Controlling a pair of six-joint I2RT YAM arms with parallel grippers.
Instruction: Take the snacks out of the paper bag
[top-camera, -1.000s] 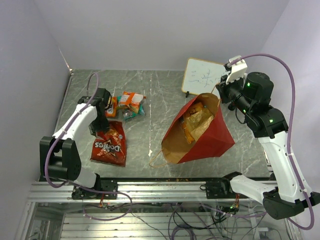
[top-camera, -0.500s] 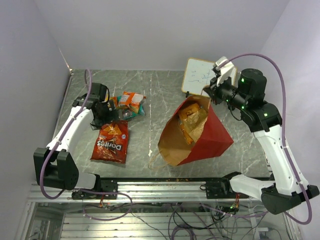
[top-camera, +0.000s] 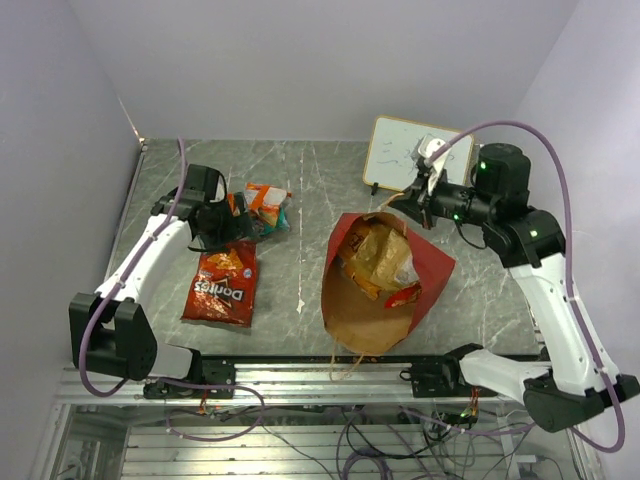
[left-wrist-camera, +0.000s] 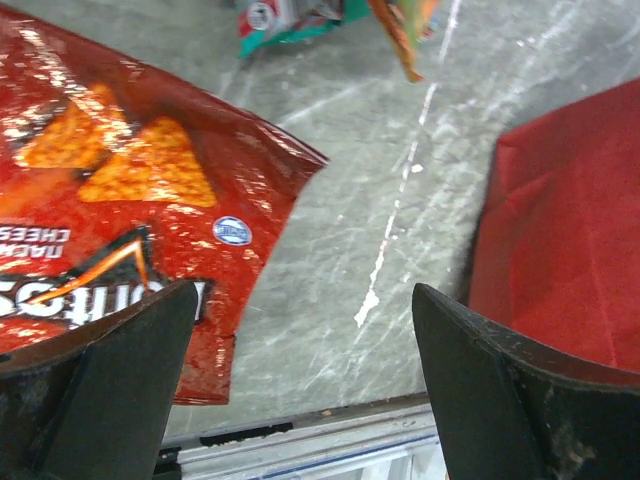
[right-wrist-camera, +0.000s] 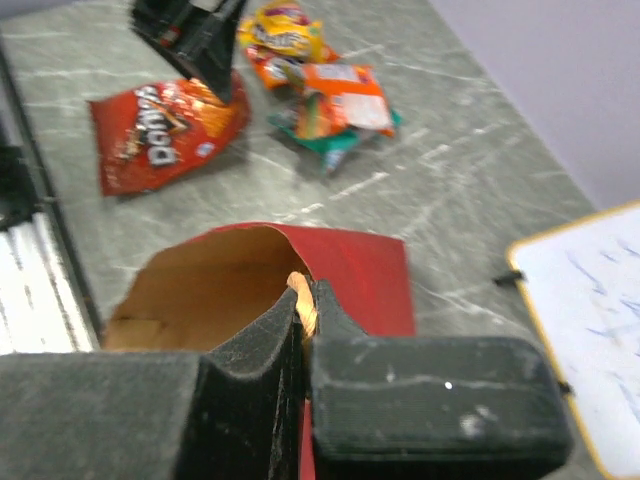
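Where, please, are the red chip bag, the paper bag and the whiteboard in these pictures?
red chip bag (top-camera: 220, 287): top view, middle of its printed front.
paper bag (top-camera: 358, 315): top view, bare brown inner wall.
whiteboard (top-camera: 398, 152): top view, its white face.

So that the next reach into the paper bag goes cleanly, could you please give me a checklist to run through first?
1. Left claw open and empty: ok.
2. Right claw shut on the handle of the paper bag: ok.
3. Bag mouth gaping, its inside visible from above: ok.
4. Paper bag emptied: not ok; a tan-brown chip bag and a red packet lie inside.
5. Doritos bag and small packs out on the table, apart from the paper bag: ok.
6. More snacks hidden under the tan-brown chip bag: cannot tell.
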